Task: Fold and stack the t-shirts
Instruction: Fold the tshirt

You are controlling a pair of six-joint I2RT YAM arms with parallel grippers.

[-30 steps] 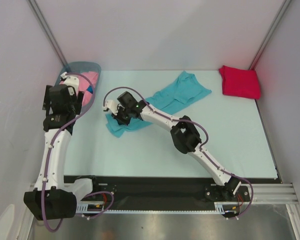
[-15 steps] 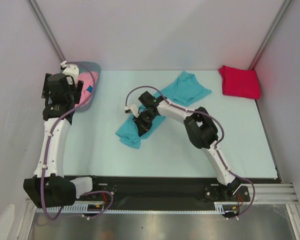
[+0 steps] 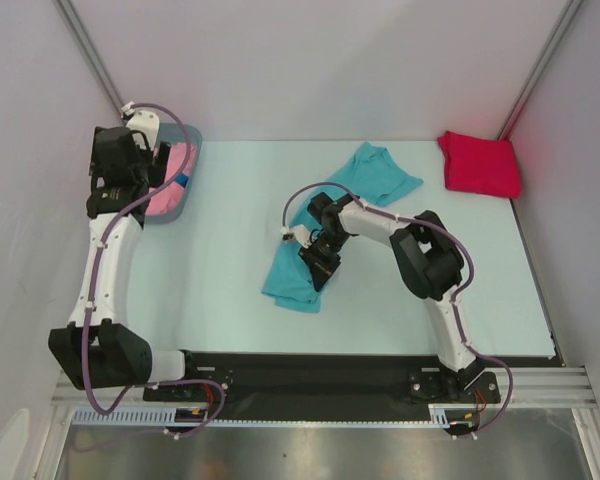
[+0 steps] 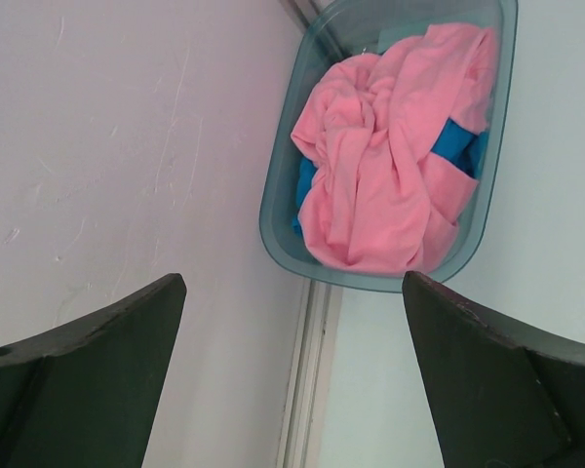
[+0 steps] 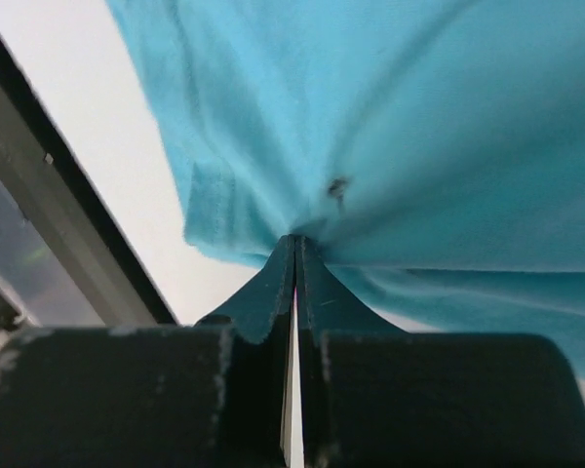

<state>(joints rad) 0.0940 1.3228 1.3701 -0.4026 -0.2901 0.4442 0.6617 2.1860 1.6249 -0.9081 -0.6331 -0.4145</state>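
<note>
Now: right gripper (image 5: 294, 255) is pinching the turquoise shirt (image 3: 372, 180). Its fingers are pressing flat together on a gathered fold, and the cloth is fanning out from the tips in tight creases. A small dark speck (image 5: 338, 187) is showing on the cloth just above the pinch. From above, the shirt is lying as a long strip across the middle of the table (image 3: 210, 290). One end is spreading toward the far edge; the other is bunching near the centre, under and around the gripper. Right arm (image 3: 425, 260) is reaching in from the near right and bending back over the strip.

Left gripper (image 4: 292, 283) is hanging spread wide, holding nothing, above the far left corner. Below it the tub (image 4: 273, 210) is sitting beside the wall (image 4: 127, 146) at the table's far left edge. Pink shirt (image 4: 380, 166) is lying crumpled in the tub, filling most of it. A blue cloth (image 4: 456, 151) is peeking out beneath it on both sides.

Red shirt (image 3: 480, 163) is lying folded in the far right corner, flat on the table, well apart from the turquoise one and from both grippers.
</note>
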